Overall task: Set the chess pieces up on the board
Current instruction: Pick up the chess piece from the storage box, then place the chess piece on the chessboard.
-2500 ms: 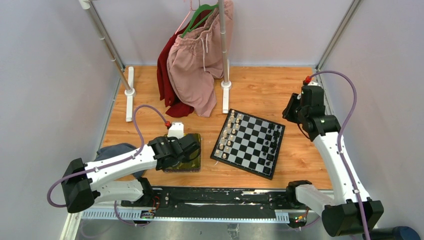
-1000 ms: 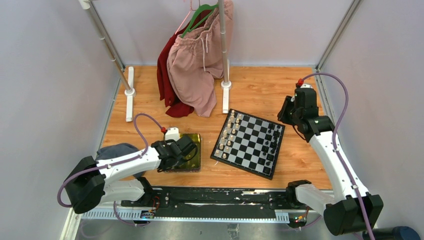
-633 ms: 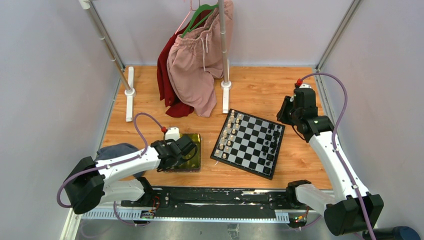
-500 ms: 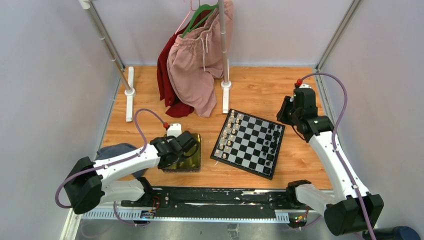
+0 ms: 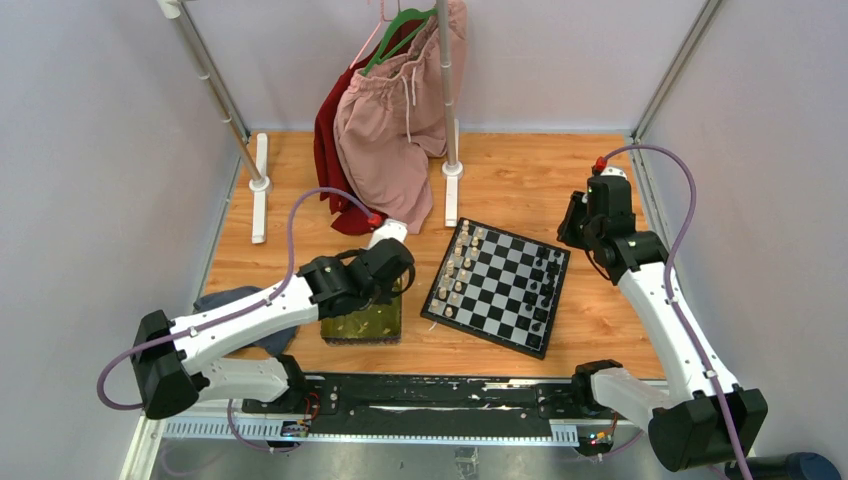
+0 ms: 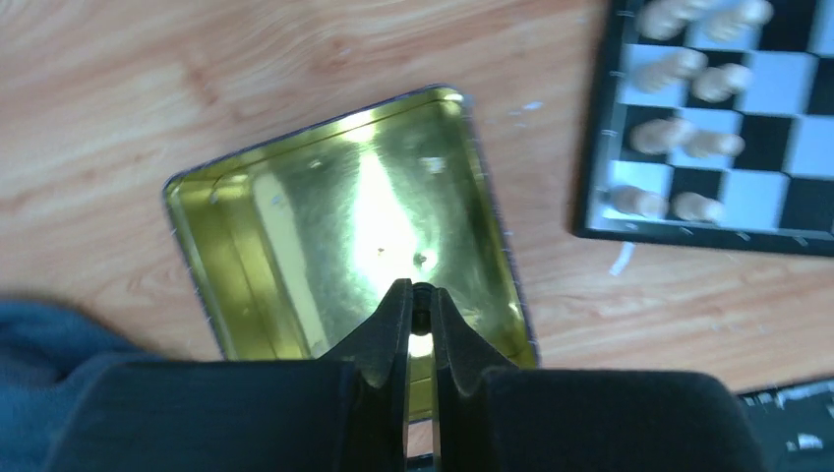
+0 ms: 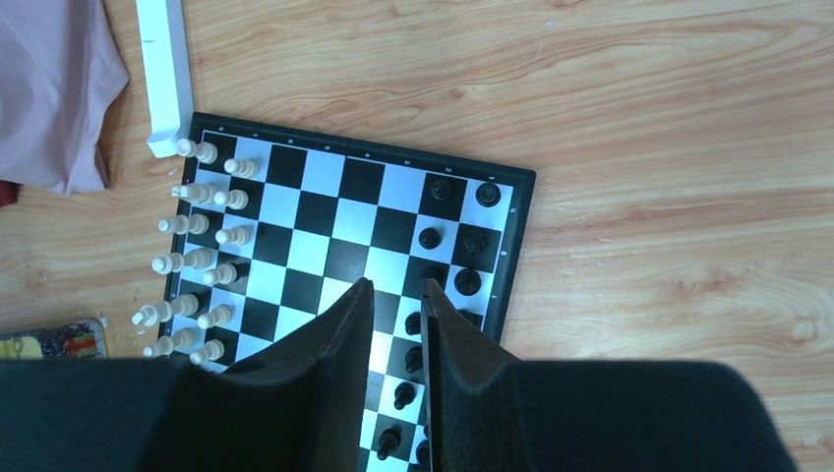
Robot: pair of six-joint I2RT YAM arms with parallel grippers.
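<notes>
Left gripper (image 6: 420, 289) pinched a black chess piece (image 6: 421, 299) above the tray (image 6: 211, 258).
Right gripper (image 7: 396, 286) hung over the board (image 7: 361, 183), narrowly parted, empty.

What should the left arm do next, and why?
Probably swing the left gripper to the right, out over the board. It looks pinched shut on a tiny dark piece above the shiny yellow tray, and the other black pieces stand along the far side of the board from that tray.
</notes>
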